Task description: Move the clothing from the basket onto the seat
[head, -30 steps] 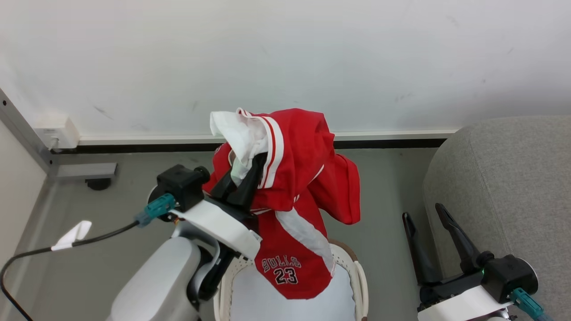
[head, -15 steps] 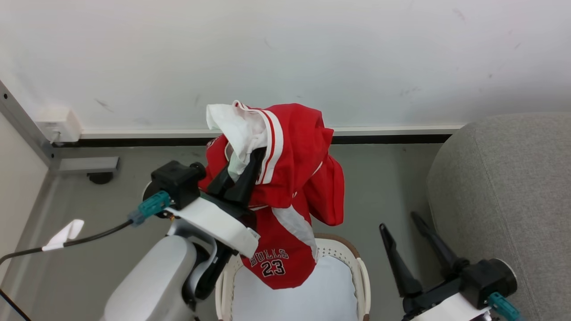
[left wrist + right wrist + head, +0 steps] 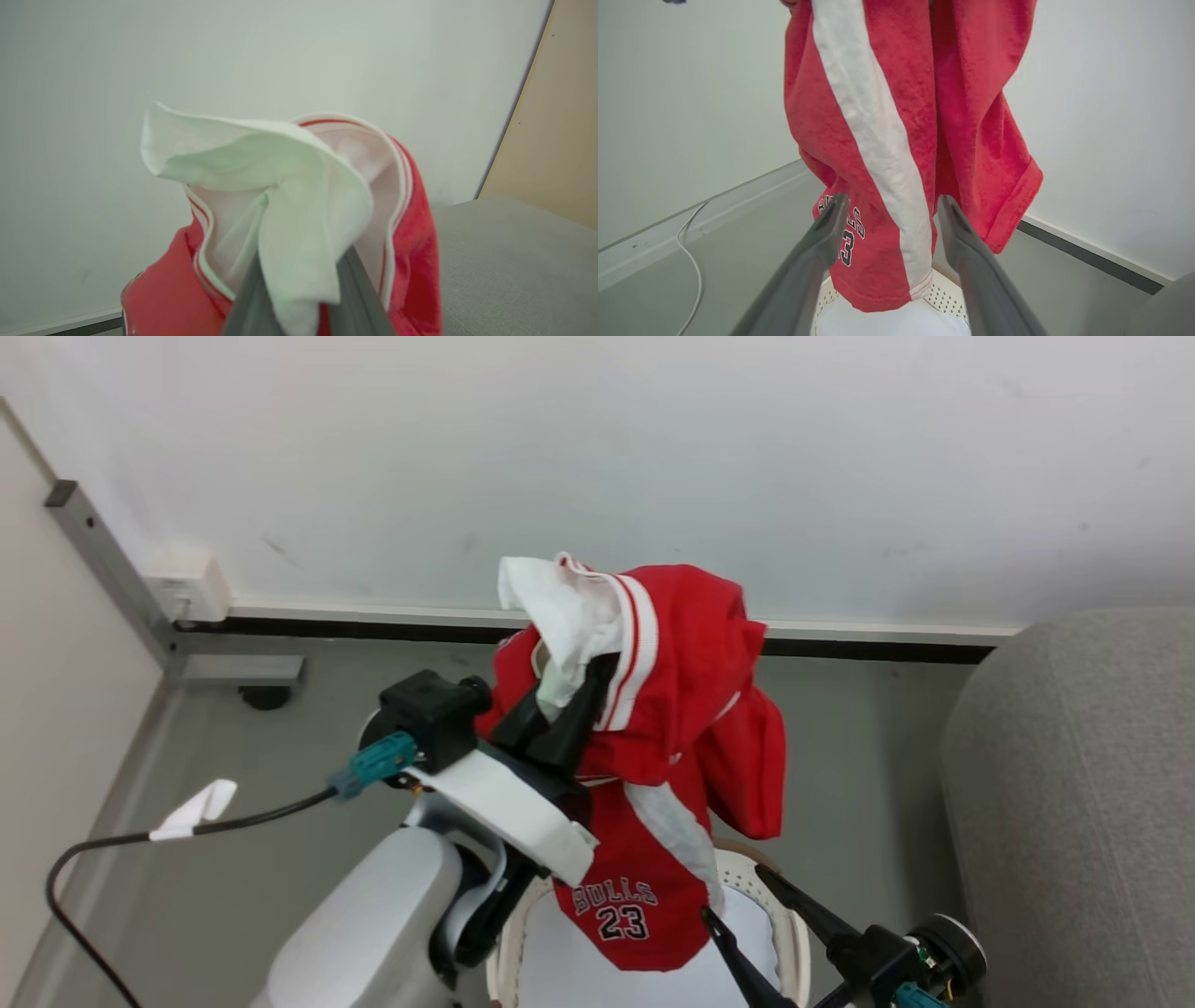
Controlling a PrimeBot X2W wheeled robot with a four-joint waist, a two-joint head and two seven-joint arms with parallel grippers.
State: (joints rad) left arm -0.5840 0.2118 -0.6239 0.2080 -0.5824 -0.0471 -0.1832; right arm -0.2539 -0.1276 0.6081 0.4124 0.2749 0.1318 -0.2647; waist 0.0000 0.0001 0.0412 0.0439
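Observation:
The red clothing [image 3: 681,709] with white stripes hangs in the air, its "BULLS 23" hem dangling over the basket [image 3: 794,938]. My left gripper [image 3: 569,695] is shut on its white waistband, which the left wrist view shows bunched between the fingers [image 3: 359,289]. My right gripper [image 3: 733,894] is open at the lower right, above the basket's rim and just right of the hem. In the right wrist view the clothing [image 3: 901,116] hangs just beyond the open fingers [image 3: 831,219], above the perforated basket [image 3: 945,291]. The grey seat [image 3: 1074,803] lies at the right.
A white liner [image 3: 560,971] fills the basket's inside. A white wall with a skirting board [image 3: 373,614] runs across the back. A metal post [image 3: 112,569] and a socket box [image 3: 187,583] stand at the left. A black cable [image 3: 187,831] trails over the grey floor.
The camera has shifted. My open right gripper has swung left from beside the seat to the basket's rim, close to the hanging hem. The left gripper keeps the clothing held up.

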